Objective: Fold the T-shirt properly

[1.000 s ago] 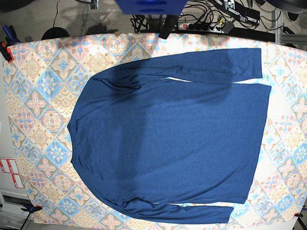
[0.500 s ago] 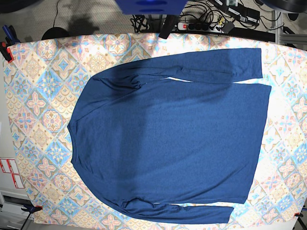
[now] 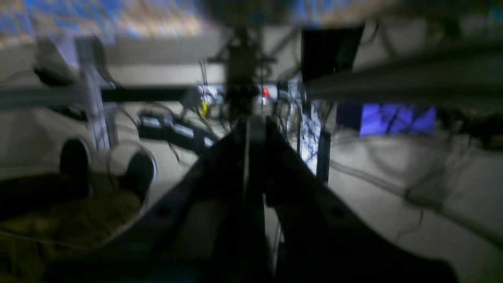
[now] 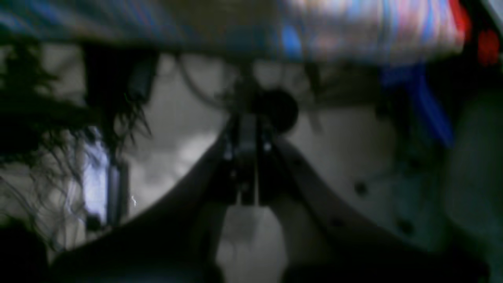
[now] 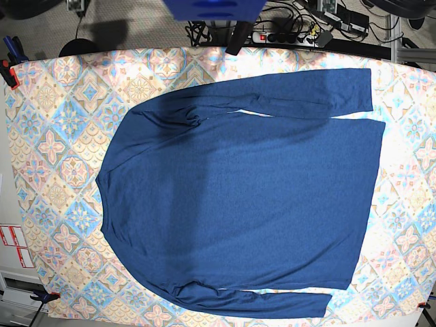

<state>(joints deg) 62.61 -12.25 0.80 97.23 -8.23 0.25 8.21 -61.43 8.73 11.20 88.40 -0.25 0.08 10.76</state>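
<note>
Patterned tablecloth [image 5: 61,136] has the shirt [image 5: 245,197] lying flat, both grippers [image 3: 251,129] [image 4: 247,157] clenched empty off the table, so I'd grab a sleeve cuff first.

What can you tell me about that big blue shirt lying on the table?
The dark navy blue long-sleeved shirt of soft knit fabric is plain, with no print. It lies spread flat and unfolded on the pastel patterned tablecloth, collar toward the base view's left, hem toward its right. Both sleeves lie alongside the body, one along the upper edge, one along the lower edge. Slight creases show near the shoulders. Only the tablecloth touches it; no end effector is on it.
</note>
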